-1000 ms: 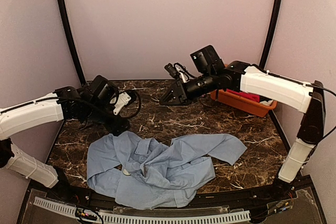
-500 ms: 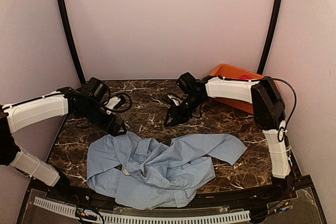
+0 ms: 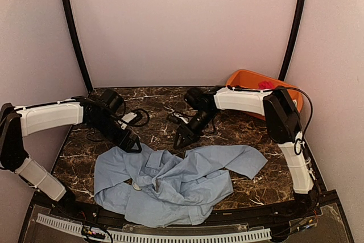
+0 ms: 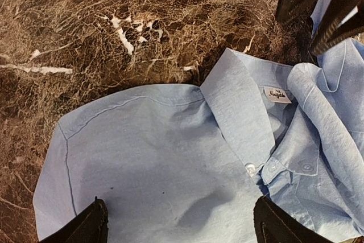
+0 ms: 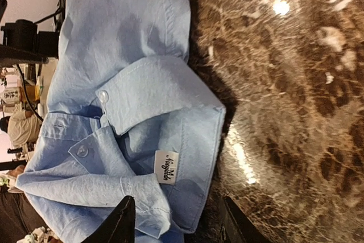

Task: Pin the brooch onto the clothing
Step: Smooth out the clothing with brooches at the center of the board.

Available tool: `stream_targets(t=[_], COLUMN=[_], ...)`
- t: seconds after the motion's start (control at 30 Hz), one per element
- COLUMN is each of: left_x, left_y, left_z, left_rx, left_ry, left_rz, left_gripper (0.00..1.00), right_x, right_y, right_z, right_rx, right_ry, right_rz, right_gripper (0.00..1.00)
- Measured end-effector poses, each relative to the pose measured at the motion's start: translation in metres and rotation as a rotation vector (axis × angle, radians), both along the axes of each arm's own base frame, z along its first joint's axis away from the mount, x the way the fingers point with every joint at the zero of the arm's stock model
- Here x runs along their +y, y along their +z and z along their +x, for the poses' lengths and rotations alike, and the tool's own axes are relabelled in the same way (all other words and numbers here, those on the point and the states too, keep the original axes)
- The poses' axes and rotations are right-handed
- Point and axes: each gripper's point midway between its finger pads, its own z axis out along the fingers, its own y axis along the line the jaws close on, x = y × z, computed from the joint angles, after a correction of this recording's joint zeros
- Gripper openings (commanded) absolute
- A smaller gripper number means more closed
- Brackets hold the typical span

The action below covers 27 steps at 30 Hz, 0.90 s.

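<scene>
The shirt lies bunched on the table, at its front centre. Just behind it are 2 grippers: the left gripper over its back-left corner, the right gripper at its back edge. Its collar lies between them. A bin stands at the table's back-right corner.

Editor: Where is the open room on the dark brown marbled desk?

Photographer: Along the back strip and down the right side, between the crumpled light blue cotton shirt and the orange plastic tub in the far right corner.

Editor: What blocks the way?

Photographer: The shirt fills the near middle. The left pincer and right pincer, each with jaws apart, hang low over its far edge near the collar, with a narrow lane of bare stone between them. Loose black cables lie behind the left one.
</scene>
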Motion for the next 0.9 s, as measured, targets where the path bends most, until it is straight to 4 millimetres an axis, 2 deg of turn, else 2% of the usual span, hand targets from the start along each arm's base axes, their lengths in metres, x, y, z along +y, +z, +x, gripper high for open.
stream_targets(t=[0.07,0.17,0.3,0.33,0.4,0.43,0.47,0.53,0.57,0.6,0.67,0.8,0.9], left_x=[0.0,0.002,0.004,0.004,0.005,0.005,0.005,0.005,0.005,0.005,0.006,0.009,0.011], left_y=[-0.002,-0.009,-0.022,-0.024,-0.027,-0.027,-0.028,-0.029,-0.03,-0.032,-0.037,-0.042,-0.04], left_z=[-0.001,-0.005,-0.01,-0.011,-0.013,-0.014,-0.014,-0.016,-0.017,-0.018,-0.021,-0.023,-0.02], left_rx=[0.006,0.026,0.064,0.072,0.081,0.084,0.087,0.093,0.098,0.102,0.118,0.131,0.11], left_ry=[-0.002,-0.002,-0.005,-0.006,-0.008,-0.009,-0.01,-0.012,-0.012,-0.017,-0.02,-0.019,-0.01], left_rz=[0.001,0.012,0.029,0.032,0.034,0.033,0.032,0.03,0.03,0.033,0.039,0.053,0.068], left_gripper=[0.89,0.83,0.78,0.77,0.72,0.65,0.62,0.38,0.18,0.05,0.01,0.01,0.01], right_x=[0.003,0.007,0.012,0.012,0.014,0.015,0.015,0.017,0.017,0.017,0.017,0.014,0.002], right_y=[-0.006,-0.017,-0.024,-0.025,-0.026,-0.026,-0.026,-0.026,-0.027,-0.027,-0.029,-0.033,-0.031], right_z=[-0.012,-0.027,-0.038,-0.041,-0.045,-0.048,-0.05,-0.053,-0.055,-0.055,-0.055,-0.042,-0.021], right_rx=[0.01,0.03,0.049,0.054,0.061,0.067,0.076,0.087,0.092,0.095,0.093,0.059,0.004], right_ry=[0.034,0.075,0.108,0.116,0.134,0.14,0.145,0.155,0.159,0.16,0.158,0.118,0.046], right_rz=[-0.014,-0.029,-0.028,-0.027,-0.017,-0.012,-0.008,0.002,0.004,0.005,0.001,-0.019,-0.053], right_gripper=[0.48,0.48,0.45,0.41,0.24,0.05,0.0,0.0,0.0,0.0,0.0,0.0,0.0])
